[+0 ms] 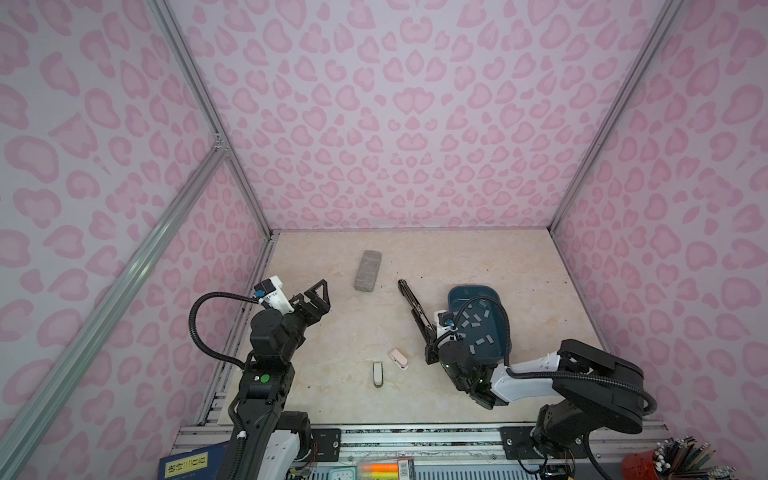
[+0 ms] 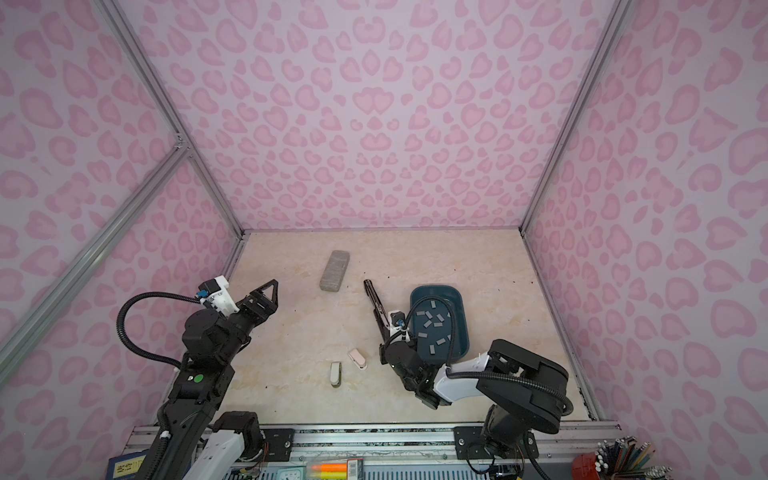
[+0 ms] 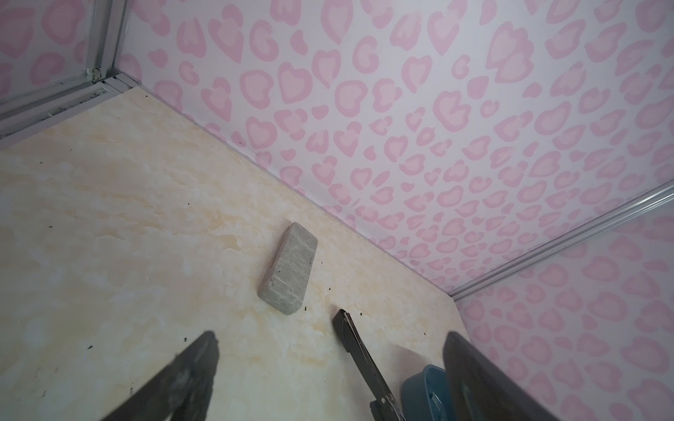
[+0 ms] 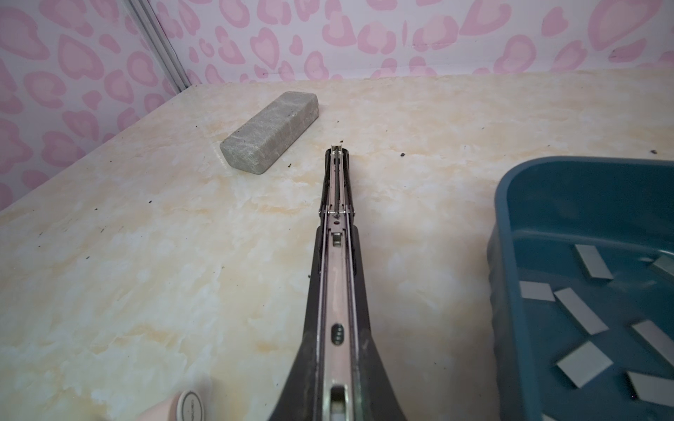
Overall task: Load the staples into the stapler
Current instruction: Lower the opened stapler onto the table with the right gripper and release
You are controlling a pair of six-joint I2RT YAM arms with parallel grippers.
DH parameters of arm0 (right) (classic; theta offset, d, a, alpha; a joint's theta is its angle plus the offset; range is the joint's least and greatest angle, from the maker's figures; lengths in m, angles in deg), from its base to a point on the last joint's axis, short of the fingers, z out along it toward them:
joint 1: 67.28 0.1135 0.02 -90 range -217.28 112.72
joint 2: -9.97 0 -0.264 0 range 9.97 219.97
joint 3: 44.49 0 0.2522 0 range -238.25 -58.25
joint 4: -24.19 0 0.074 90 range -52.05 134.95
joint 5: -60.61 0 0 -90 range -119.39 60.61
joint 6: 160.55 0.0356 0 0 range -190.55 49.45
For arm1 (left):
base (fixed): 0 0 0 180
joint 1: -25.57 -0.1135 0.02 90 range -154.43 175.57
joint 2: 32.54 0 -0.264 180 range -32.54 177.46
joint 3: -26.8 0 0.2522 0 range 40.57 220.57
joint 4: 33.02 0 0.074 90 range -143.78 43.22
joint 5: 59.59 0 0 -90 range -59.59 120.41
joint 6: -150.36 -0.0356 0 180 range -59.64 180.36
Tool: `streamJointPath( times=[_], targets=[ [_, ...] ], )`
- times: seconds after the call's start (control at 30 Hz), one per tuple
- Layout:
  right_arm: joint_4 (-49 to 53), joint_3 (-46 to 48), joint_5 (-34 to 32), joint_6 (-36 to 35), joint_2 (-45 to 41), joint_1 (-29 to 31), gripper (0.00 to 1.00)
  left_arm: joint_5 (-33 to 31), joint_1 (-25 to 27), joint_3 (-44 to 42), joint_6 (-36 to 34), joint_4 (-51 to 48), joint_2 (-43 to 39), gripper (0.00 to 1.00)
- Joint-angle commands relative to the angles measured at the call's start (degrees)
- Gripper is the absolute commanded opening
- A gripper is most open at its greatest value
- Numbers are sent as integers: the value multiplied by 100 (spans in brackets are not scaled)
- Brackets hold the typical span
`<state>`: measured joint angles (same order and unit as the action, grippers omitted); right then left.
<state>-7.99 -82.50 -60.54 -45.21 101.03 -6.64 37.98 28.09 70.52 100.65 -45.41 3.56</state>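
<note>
The right claw (image 1: 422, 324) is shut on the rear half of the black stapler (image 1: 409, 299), with a finger pressed against each flank. The stapler is held up over the middle of the table (image 1: 519, 266). Its long axis runs away from the claw, from the front towards the far edge, slanting a little to the left edge. In the right wrist view its metal channel (image 4: 337, 182) faces up and is uncovered. Whether a strip already sits in it cannot be told.

The staples (image 1: 476, 319) lie scattered flat in the blue tray (image 1: 473, 287). The tray stands just beside the stapler on the side towards the table's right edge, and the strips point every which way.

The left claw (image 1: 322, 297) is spread wide, holds nothing and hovers above the table near its left edge. It is well apart from the tray, and the stapler is between them.

The right arm is much nearer the staples, but it is busy carrying the stapler. The free left claw would probably have to reach across the stapler's axis to pick a strip, then turn it in line with the channel.

A grey block (image 1: 368, 270) lies towards the far left, clear of that path.
</note>
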Motion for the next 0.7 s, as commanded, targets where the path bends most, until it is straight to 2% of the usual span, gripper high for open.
streamJointPath(
  times=[0.0, 0.3, 0.63, 0.67],
  targets=[
    [-957, 34, -407, 23, 276, 72, 0, -80, -6, -4, -74, 142, -23, 97],
    [-2639, 105, -542, -193, 1474, 202, 0, -108, -5, -34, -65, 144, -50, 97],
    [-2340, -115, -804, -277, 1663, 200, 0, -86, 2, -6, -46, 131, 54, 97],
    [-2358, -107, -805, -276, 1660, 200, 2, -81, -3, -13, -44, 136, 55, 97]
  ],
)
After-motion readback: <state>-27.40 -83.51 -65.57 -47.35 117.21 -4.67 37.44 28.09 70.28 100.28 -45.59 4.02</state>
